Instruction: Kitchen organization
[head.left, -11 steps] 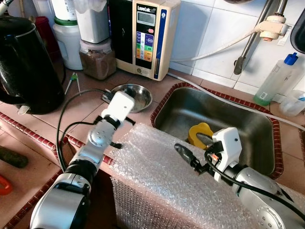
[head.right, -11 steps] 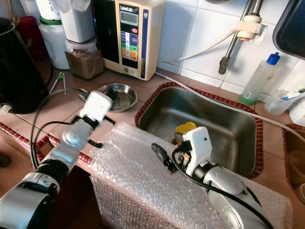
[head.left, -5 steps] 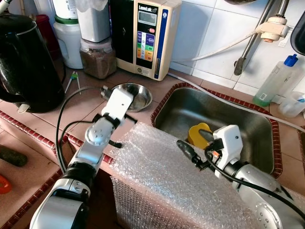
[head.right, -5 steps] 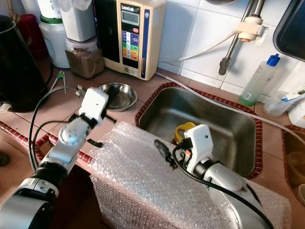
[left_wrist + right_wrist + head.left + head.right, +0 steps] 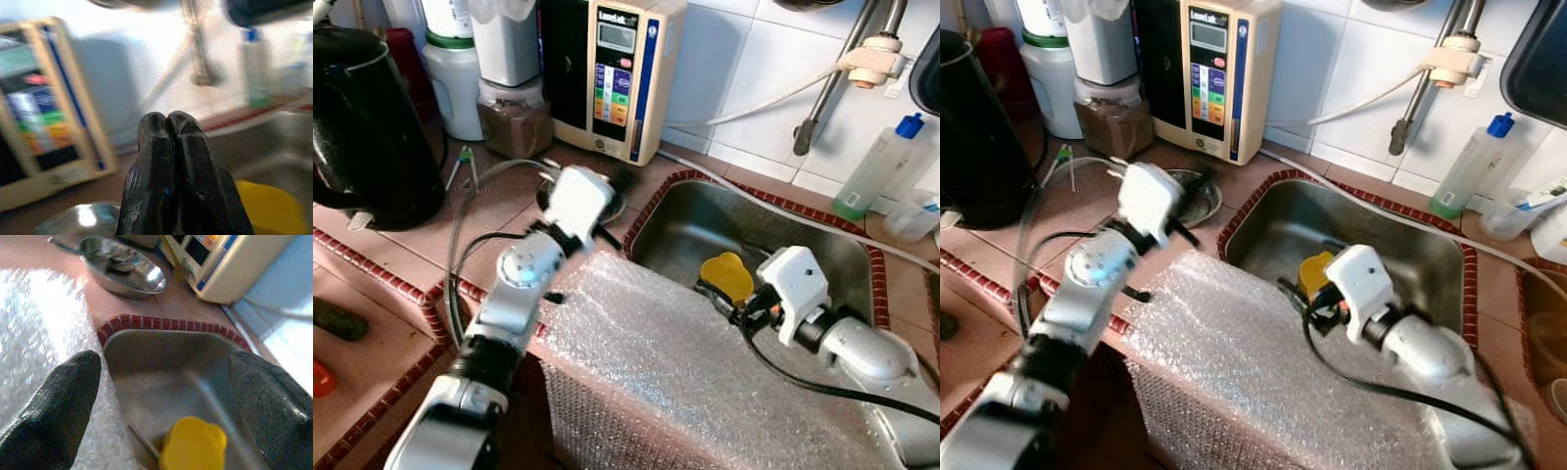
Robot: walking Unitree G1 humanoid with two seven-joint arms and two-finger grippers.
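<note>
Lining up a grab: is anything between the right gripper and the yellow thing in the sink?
No. In the right wrist view the open right gripper faces the yellow object across bare steel sink.

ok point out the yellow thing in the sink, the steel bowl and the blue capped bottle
yellow thing (image 5: 728, 275), left eye view, its top face
steel bowl (image 5: 128, 271), right wrist view, inner wall
blue capped bottle (image 5: 1464, 171), right eye view, its body
</note>
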